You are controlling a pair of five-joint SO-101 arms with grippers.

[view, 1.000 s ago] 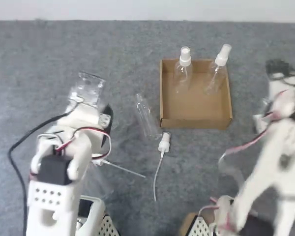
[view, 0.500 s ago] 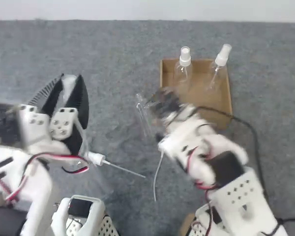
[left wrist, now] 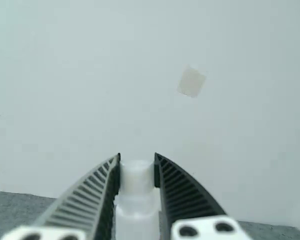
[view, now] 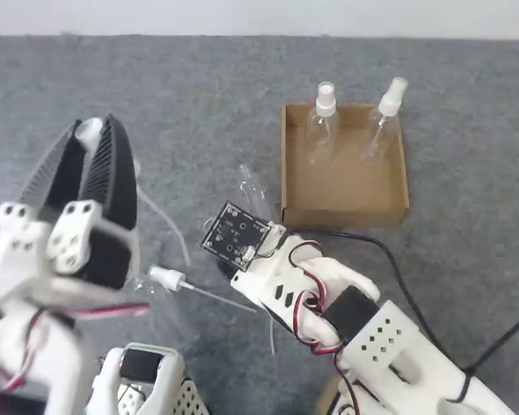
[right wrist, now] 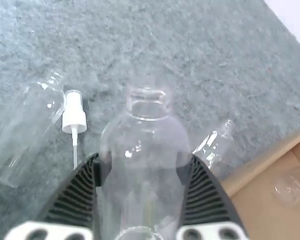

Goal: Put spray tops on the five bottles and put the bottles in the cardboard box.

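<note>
My right arm (view: 329, 303) has swung in from the right edge, right gripper (right wrist: 144, 160) clasping a clear uncapped plastic bottle (right wrist: 140, 135), left gripper (left wrist: 136, 159) pinching a white spray top (left wrist: 136, 180), ready for capping.

Bright, even, diffuse light, faint soft shadows

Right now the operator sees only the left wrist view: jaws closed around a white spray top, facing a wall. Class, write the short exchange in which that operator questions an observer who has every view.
Operator: What is the other arm holding?
Observer: The right arm's jaws are shut on an open-necked clear bottle.
Operator: How many bottles are boxed?
Observer: A capped bottle and a second capped bottle are in the cardboard box.
Operator: Any top waiting to be picked up?
Observer: A loose spray top lies on the carpet.
</note>
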